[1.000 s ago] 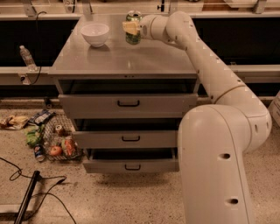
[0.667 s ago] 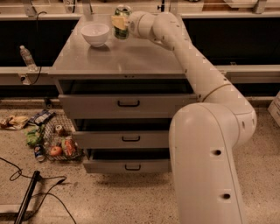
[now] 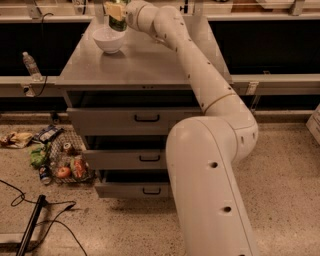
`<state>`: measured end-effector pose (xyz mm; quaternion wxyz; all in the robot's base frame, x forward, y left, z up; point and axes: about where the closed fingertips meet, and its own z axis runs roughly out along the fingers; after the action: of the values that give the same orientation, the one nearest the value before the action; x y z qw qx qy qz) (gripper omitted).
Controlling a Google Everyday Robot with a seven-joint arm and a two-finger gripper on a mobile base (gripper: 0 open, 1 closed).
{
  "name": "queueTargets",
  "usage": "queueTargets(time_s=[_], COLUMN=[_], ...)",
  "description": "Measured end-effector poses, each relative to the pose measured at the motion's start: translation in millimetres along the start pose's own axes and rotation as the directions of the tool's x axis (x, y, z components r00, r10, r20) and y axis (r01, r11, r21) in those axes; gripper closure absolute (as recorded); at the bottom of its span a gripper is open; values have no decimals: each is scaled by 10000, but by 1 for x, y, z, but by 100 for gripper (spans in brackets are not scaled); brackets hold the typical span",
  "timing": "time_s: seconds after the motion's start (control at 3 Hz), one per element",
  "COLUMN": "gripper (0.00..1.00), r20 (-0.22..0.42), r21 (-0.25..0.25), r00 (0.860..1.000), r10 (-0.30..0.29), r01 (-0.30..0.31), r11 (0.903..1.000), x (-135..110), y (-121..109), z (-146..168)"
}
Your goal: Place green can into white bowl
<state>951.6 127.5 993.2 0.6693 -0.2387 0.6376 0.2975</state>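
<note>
fingers of the gripper (image 3: 116, 11) pinch the green can (image 3: 118, 25), which looks upright, in the air. floor litter (image 3: 55, 160) sits well below the white bowl (image 3: 109, 41), nearer me. cabinet top (image 3: 145, 65) carries the bowl. the can hangs just above the bowl, maybe nearer its far rim. i'd centre it, lower its base inside, then release gently so the bowl doesn't tip.

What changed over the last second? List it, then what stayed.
The gripper carried the can left and up, from right of the bowl to just above it, still gripped. The arm swung left with it. The bowl, the table and the floor litter stayed put.
</note>
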Motion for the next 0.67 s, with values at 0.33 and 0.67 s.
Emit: queueTargets(time_s=[0.33,0.67], gripper=[100,100], r20=[103,-49], r21=[-184,-121], r00=[9999,9995], r10=[-75,-302], r01=[77,302], r11=[9998,9995], x=[-5,2], y=[10,5], z=[16,24])
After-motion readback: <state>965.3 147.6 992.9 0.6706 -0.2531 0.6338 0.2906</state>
